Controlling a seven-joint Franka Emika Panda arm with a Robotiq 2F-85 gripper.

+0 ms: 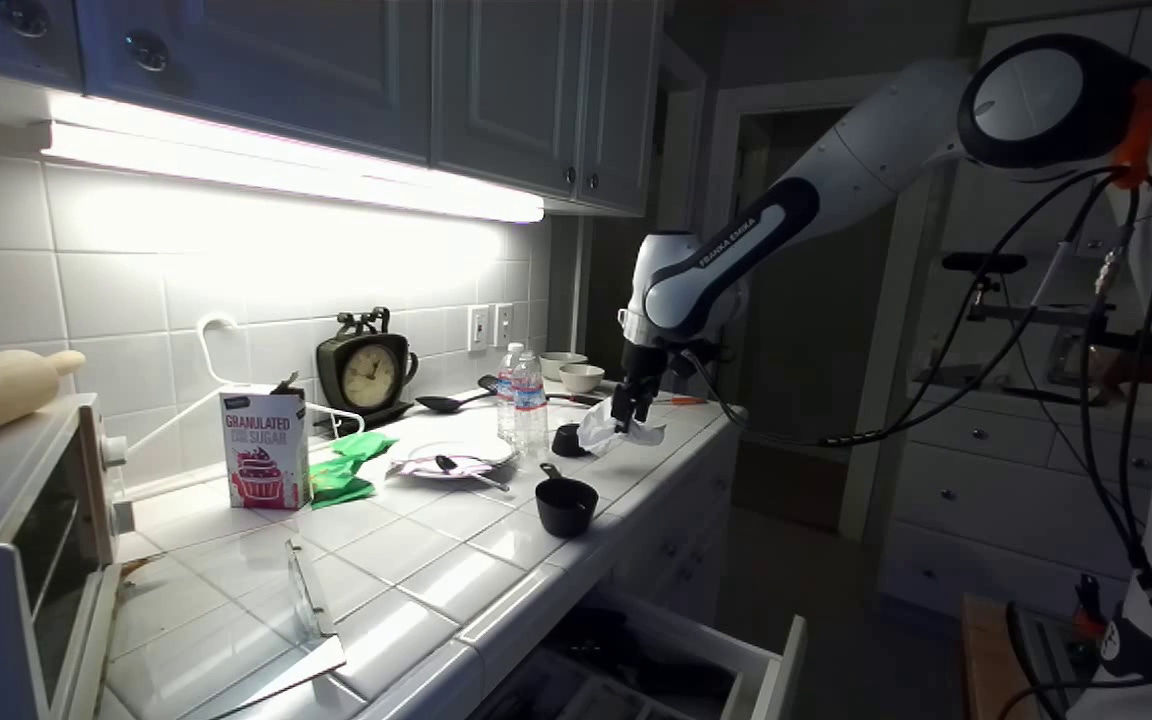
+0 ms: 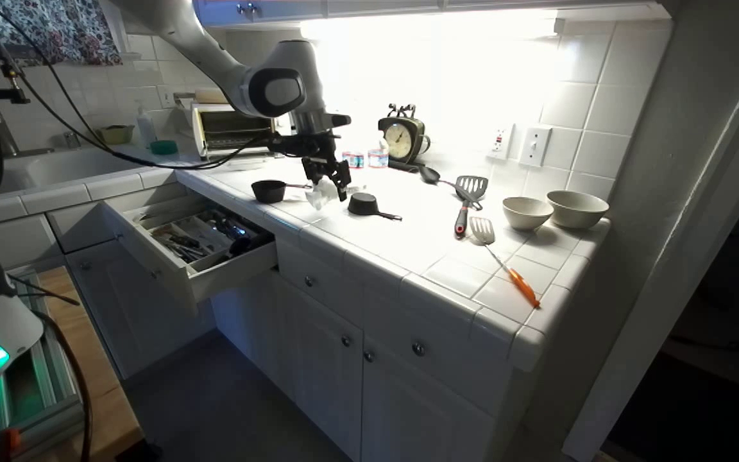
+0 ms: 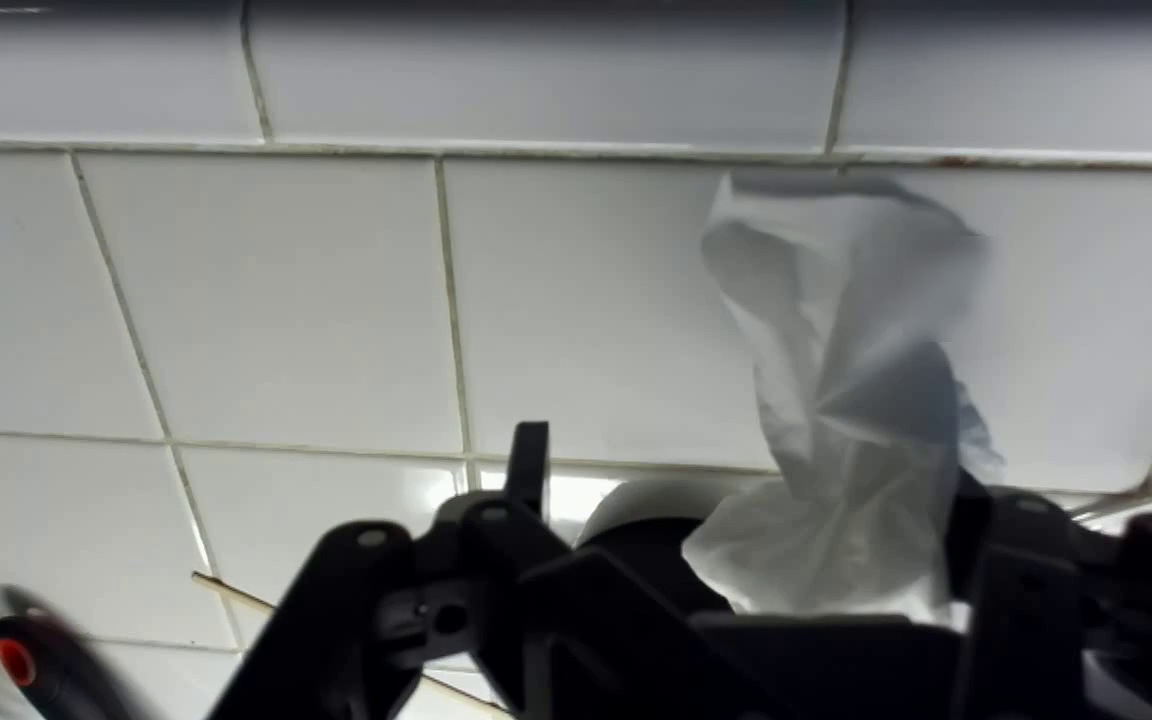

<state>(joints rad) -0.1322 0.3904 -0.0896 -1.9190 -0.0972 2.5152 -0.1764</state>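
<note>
– since both fingers (image 3: 528, 455) show in the wrist view, can you say how the claw (image 3: 748, 462) stands?
– wide, the fingers well apart, with no grip to be seen.
– and the wad (image 3: 841, 410)?
– between the fingers, over the counter (image 3: 316, 300), nearer one finger and overlapping it from that angle. whether it touches finger or counter, i can't tell.
– what does it look like?
– white, thin, crumpled. it's pinched near the middle, with creases fanning out and the ends flaring. part of its edge is blurred. paper or plastic, i can't say.
– are those creases clear elsewhere?
– no; in both exterior views it's a small pale scrap at the claw's tips, its folds mostly lost.
– what's nearby?
– an upturned pan (image 2: 363, 204) just beside it, and near that an upright pan (image 2: 269, 191).
– anything you find only in the wrist view?
– a thin stick (image 3: 236, 592), as far as i can make out.
– and farther out?
– in an exterior view, a sugar box (image 1: 268, 450) and a green packet (image 1: 341, 480). in an exterior view, the open drawer (image 2: 235, 274) shows its cutlery (image 2: 183, 247). the bottles (image 1: 528, 400) are plain in an exterior view, but little besides their labels (image 2: 377, 158) stands out of the glare in an exterior view.
</note>
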